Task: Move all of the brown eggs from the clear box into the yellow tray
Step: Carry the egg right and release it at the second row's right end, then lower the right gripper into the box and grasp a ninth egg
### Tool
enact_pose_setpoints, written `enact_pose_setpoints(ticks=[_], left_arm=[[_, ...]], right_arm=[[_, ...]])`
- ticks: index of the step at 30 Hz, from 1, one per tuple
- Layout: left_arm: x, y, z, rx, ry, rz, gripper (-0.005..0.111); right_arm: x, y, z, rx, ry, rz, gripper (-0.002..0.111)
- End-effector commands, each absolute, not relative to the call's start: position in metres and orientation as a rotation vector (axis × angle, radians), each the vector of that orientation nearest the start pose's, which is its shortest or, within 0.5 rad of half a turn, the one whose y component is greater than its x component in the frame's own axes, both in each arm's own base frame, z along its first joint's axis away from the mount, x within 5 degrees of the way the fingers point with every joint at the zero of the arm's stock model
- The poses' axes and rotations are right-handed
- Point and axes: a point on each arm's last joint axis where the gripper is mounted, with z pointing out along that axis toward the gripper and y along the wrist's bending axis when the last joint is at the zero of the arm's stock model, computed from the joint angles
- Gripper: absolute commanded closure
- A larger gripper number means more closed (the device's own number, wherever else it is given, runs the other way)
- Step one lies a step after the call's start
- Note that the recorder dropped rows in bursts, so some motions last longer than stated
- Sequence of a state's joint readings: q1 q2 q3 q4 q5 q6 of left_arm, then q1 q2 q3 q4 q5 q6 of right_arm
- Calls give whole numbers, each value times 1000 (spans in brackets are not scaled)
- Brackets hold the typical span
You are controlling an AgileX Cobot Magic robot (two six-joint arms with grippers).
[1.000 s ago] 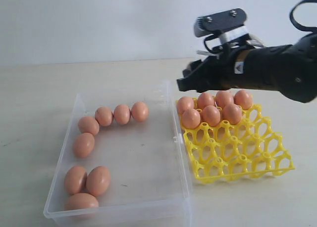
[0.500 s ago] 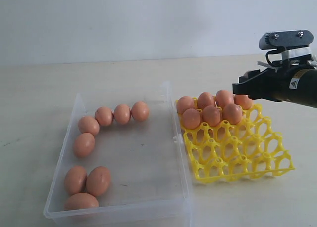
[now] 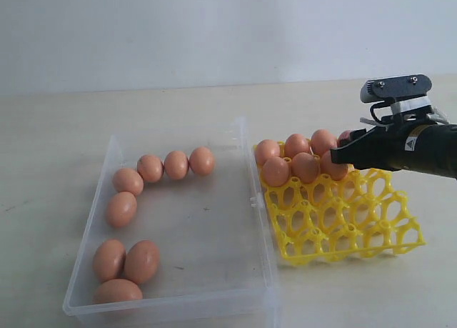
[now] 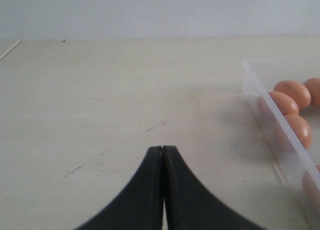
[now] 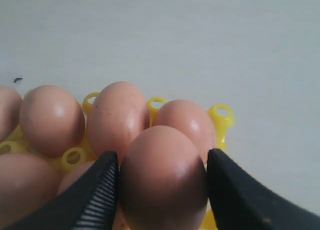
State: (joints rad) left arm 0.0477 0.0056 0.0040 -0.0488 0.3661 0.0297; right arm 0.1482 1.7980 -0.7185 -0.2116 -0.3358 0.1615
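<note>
Pale desk (image 3: 178, 99): your right gripper (image 3: 338, 155) clasps an egg (image 5: 162, 185) at the tray (image 3: 357, 235), likely seating it; left gripper (image 4: 163, 149) sits pinched, empty.

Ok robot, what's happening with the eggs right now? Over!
Left tool shut, empty, beside clear box. Right tool astride one brown egg at yellow tray, grip unclear. Eight eggs left in box. Nothing blocking.

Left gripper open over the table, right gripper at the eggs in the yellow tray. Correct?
Not quite: the left gripper is shut, jaws pressed together, per the left wrist view. It is over the table, and the right gripper is at the eggs in the yellow tray.
</note>
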Motion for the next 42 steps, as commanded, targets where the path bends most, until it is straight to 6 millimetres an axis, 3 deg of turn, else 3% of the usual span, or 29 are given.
enact_pose_setpoints(ticks=[1,6,11,13,16,20,25,29,33,39,42], left_arm=[[53,0,181,-42,1836,-5,107],[53,0,181,-42,1836,-5,107],[53,0,181,-42,1836,-5,107],[53,0,181,-42,1836,-5,107],[53,0,181,-42,1836,-5,107],[53,0,181,-42,1836,-5,107],[53,0,181,-42,1836,-5,107],[53,0,181,-42,1836,-5,107],[53,0,181,-42,1836,-5,107],[53,0,181,-42,1836,-5,107],[53,0,181,-42,1836,-5,107]], right_arm=[[326,54,133,-281,2198,127,72],[327,55,133,-271,2181,134,43],[330,52,143,-261,2171,121,38],[331,53,160,-240,2146,127,45],[332,67,196,-219,2112,162,70],[329,109,243,-320,2091,206,108],[319,192,268,-598,2142,245,108],[312,248,264,-753,2246,336,108],[305,293,233,-779,2504,533,99],[302,314,180,-689,2797,655,55],[303,316,163,-579,2876,661,42]])
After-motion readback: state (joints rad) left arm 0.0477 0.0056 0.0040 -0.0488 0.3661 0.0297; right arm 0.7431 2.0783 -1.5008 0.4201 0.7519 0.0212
